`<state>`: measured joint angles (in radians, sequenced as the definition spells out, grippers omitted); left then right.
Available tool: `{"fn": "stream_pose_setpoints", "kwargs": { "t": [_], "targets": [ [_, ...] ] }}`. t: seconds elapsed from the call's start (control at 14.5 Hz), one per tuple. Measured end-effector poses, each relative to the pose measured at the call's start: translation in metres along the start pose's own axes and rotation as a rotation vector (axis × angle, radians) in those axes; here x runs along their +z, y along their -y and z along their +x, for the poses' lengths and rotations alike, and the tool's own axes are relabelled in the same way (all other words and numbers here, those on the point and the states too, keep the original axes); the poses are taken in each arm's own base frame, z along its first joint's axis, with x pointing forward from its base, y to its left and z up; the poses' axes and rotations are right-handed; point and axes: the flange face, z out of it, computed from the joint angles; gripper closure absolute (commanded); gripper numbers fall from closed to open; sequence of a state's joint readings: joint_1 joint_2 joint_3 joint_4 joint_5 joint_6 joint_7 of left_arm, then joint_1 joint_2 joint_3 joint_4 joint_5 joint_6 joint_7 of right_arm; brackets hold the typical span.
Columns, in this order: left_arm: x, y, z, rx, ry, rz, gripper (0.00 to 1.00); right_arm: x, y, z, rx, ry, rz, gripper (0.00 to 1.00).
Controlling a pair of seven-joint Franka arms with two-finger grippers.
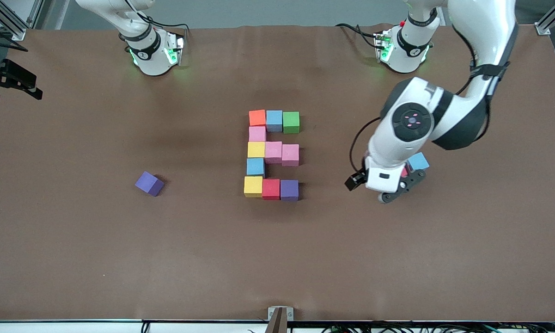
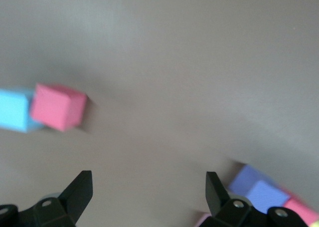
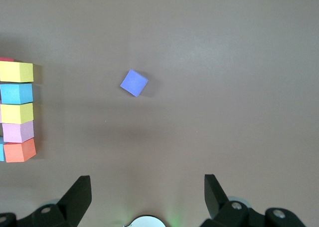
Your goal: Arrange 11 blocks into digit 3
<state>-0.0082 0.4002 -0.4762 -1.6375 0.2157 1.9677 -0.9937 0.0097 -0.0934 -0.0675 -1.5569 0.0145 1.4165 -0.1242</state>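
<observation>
The blocks form a multicoloured figure (image 1: 272,152) mid-table: three bars of three joined by one straight spine, its orange block (image 1: 257,117) farthest from the front camera. A loose purple block (image 1: 149,183) lies toward the right arm's end. A loose blue block (image 1: 417,162) and a pinkish-red block (image 2: 59,106) lie touching toward the left arm's end. My left gripper (image 1: 403,186) hangs open and empty just beside those two. My right gripper (image 3: 148,194) shows at the left edge of the front view; its wrist view shows it open and empty, high above the table, looking down on the purple block (image 3: 134,83).
The two arm bases (image 1: 155,53) (image 1: 404,48) stand along the table edge farthest from the front camera. My black right gripper juts in at the right arm's end. A small bracket (image 1: 280,314) sits at the nearest edge.
</observation>
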Motion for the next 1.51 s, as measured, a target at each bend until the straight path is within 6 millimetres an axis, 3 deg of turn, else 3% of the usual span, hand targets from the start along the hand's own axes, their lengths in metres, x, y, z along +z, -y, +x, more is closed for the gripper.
{"fn": "stream_pose_setpoints", "kwargs": {
  "t": [0.28,0.62,1.03,1.51],
  "targets": [
    [-0.027,0.054,0.030,0.286,-0.025,0.028,0.00,0.000,0.000,0.000,0.000,0.000,0.000,0.00],
    [-0.088,0.131,0.068,0.333,-0.064,0.020,0.00,0.000,0.001,0.000,-0.002,0.001,0.000,0.00],
    [-0.160,0.224,0.078,0.431,-0.057,0.011,0.00,0.000,0.001,0.000,-0.002,0.002,0.000,0.00],
    [-0.217,0.292,0.086,0.489,0.001,-0.001,0.00,0.002,0.001,-0.001,-0.003,0.010,0.001,0.00]
  ]
}}
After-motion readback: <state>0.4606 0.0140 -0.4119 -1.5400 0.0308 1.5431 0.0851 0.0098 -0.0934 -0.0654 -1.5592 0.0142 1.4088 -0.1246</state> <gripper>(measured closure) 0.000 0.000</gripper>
